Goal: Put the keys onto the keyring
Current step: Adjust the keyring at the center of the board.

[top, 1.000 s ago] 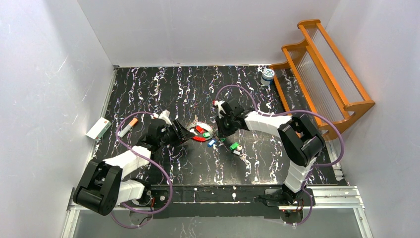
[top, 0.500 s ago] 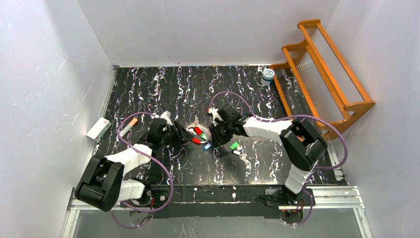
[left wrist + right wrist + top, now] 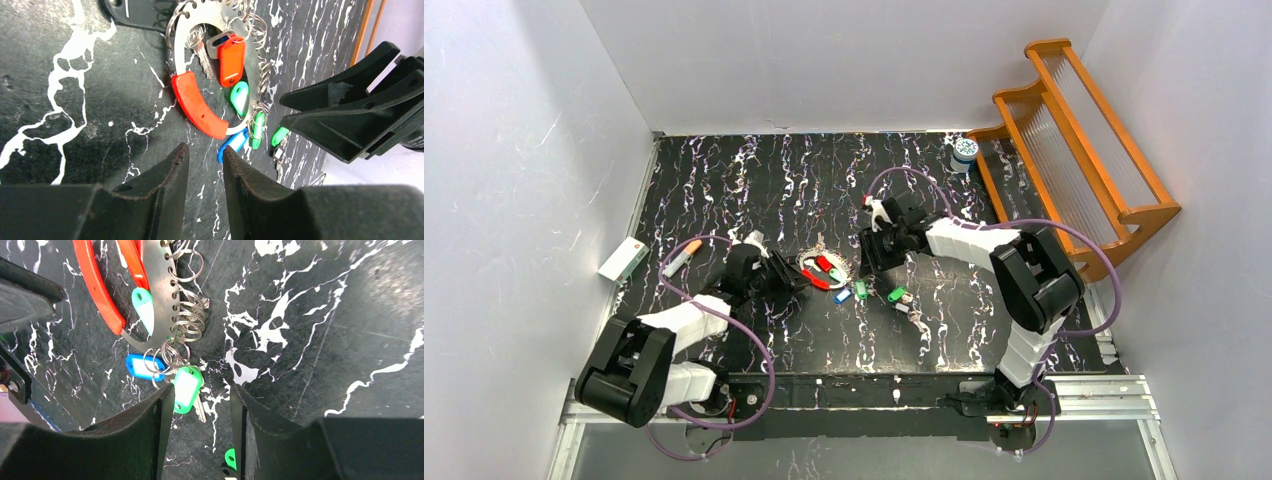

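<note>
Black marbled table [image 3: 724,180]: keyring [image 3: 181,40] with red, green and blue keys [image 3: 141,367] lies between left gripper [image 3: 790,276] and right gripper [image 3: 870,263]; left jaws narrowly parted, right half open, both holding nothing; one green key [image 3: 896,295] lies apart.

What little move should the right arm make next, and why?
I'd guess the right tool should lower and close on the green-tagged key. That key lies just ahead of the open, empty tool, right beside the keyring, so it looks like the easiest one to grab.
</note>
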